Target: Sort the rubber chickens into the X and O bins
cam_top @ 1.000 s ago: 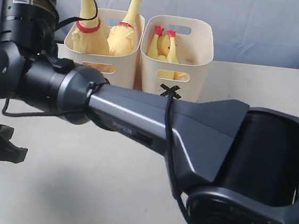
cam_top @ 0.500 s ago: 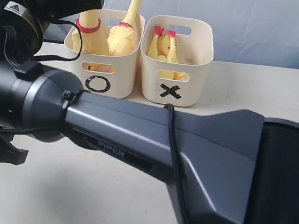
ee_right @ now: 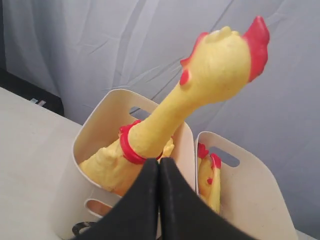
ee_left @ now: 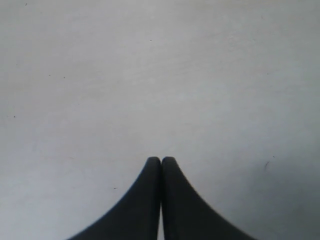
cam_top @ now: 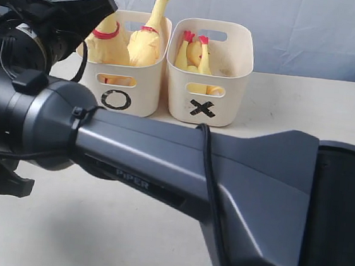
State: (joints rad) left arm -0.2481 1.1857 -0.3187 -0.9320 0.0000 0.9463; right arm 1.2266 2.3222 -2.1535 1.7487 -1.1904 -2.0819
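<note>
Against one second ago: no more hiding of the black O and X behind the big right arm (cam_top: 180,165), both marks now plain to see. Against half a second ago: right hand (ee_right: 159,162) a little lower and a little more to the left, up at the far left by the O bin (cam_top: 140,97). Same places as before for the bins and the toys.

Three chickens in all. Two big ones standing in the O bin, heads up: left big chicken (cam_top: 103,39) and right big chicken (cam_top: 150,38). One small chicken (cam_top: 195,58) in the X bin (cam_top: 228,106), red feet up.

Two bins, just beside each other on the far part of the surface (cam_top: 308,102), O on the left, X on the right.

Two hands. Right hand clenched, fingers pressed together, holding nothing, close to the left big chicken. Left hand (ee_left: 161,161) clenched too, holding nothing, over bare surface.
</note>
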